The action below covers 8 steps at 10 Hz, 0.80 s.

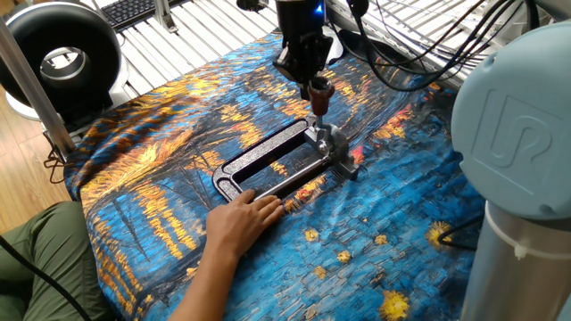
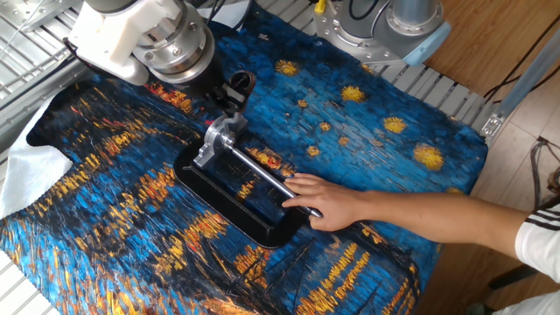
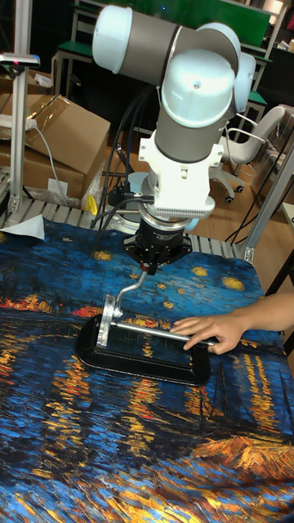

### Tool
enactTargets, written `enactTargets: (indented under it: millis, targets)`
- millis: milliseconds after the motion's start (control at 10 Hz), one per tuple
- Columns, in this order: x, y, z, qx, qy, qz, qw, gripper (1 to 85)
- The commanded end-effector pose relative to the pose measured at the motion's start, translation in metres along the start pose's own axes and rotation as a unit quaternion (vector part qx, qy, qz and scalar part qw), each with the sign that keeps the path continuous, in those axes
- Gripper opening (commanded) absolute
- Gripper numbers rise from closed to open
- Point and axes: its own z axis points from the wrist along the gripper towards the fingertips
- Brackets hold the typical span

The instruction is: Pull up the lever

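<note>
Robot arm: pale blue-grey rounded joint caps, grey tube segments, white wrist housing with a ribbed silver collar. Black gripper below the wrist. A raised logo marks the large cap. Black cables trail behind the arm.
</note>
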Motion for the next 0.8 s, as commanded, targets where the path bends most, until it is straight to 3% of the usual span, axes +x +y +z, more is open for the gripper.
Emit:
enactTargets:
  millis: [0,700]
  targets:
    - [0.0053,0.0030,0.0035,-0.011,0.007,-0.001,0.9999,1.0]
    - [0.0087,0.0023,0.0071,-0.012,0.012,-0.001,0.9999,1.0]
